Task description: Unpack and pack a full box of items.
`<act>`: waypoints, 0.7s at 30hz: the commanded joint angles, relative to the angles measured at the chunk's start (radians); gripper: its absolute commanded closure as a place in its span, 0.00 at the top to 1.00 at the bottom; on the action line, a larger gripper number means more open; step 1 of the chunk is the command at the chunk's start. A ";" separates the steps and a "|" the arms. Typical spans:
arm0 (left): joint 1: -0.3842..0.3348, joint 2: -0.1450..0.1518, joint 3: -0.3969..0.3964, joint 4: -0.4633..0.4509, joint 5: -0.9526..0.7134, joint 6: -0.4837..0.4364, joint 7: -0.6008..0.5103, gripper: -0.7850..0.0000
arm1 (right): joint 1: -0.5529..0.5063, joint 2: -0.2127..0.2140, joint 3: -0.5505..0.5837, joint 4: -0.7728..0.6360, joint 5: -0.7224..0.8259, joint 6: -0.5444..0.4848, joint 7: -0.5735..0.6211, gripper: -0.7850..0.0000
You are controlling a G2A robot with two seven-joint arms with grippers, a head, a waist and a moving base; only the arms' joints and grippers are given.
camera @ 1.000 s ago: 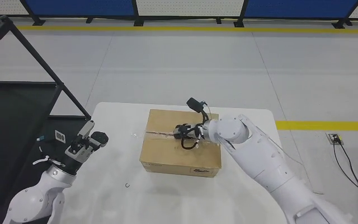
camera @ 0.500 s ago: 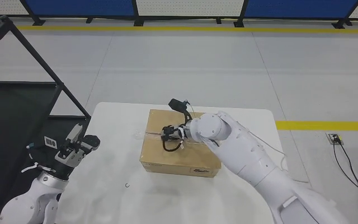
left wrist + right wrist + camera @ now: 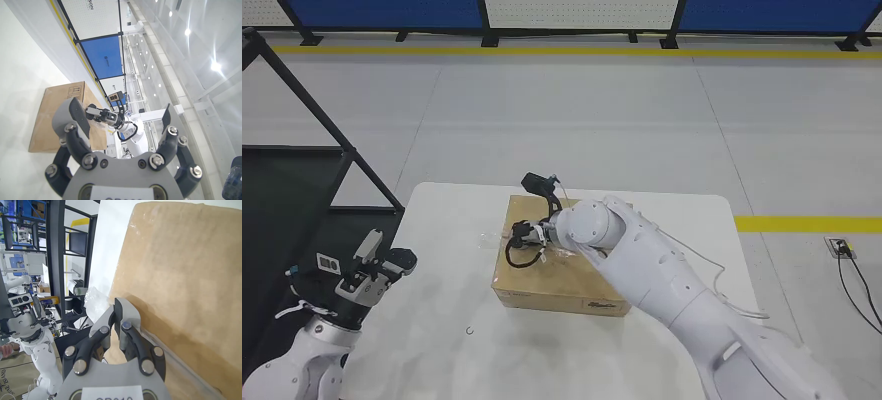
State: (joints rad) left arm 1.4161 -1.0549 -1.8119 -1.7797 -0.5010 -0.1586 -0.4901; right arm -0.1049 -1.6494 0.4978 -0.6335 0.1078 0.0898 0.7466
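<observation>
The closed cardboard box (image 3: 572,275) is sitting mid-worktop (image 3: 442,330), nearer the far edge. The right hand (image 3: 516,238) is resting clenched on the box's top, at the end facing the worktop's left edge. Its pads are pressing together beside a crumpled wad of clear tape (image 3: 94,300); I cannot tell whether any tape is pinched. The left hand (image 3: 121,108) is hovering released, fingers wide apart, over the worktop's left edge.

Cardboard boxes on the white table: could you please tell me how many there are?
1. The cardboard box stands in the middle of the white table, flaps closed, with the right gripper on its top. Anything packed inside is hidden.
</observation>
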 commanded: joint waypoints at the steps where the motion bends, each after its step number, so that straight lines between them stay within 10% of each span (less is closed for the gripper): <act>1: 0.007 -0.001 -0.004 -0.002 -0.002 -0.003 0.000 1.00 | 0.010 -0.019 -0.003 0.033 0.008 -0.011 0.007 0.00; 21: -0.074 -0.010 0.094 0.001 0.010 0.016 -0.016 1.00 | 0.053 -0.079 0.064 0.266 0.093 -0.237 0.159 0.00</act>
State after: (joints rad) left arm 1.3630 -1.0644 -1.7357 -1.7841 -0.5025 -0.1515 -0.5033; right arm -0.0504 -1.7317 0.5538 -0.3749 0.1971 -0.1288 0.9013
